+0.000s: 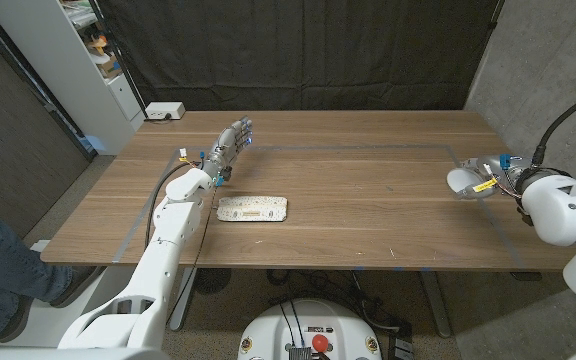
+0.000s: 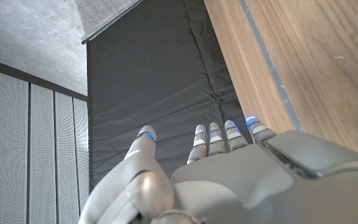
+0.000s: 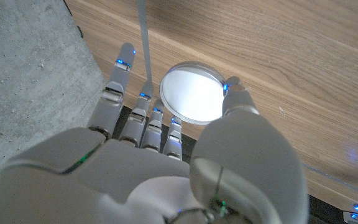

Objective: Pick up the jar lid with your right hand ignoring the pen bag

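White jar lid pinched, table edge near

My wooden table runs wide in front of me, its brown grain going left to right, with a thin line of blue tape marking a rectangle on its top. The pen bag, pale and speckled, lies flat on the left half near the front edge. At the far left corner sits a small white box with a cable. Over on the right, near the right edge, the jar lid shows round and white against the wood.
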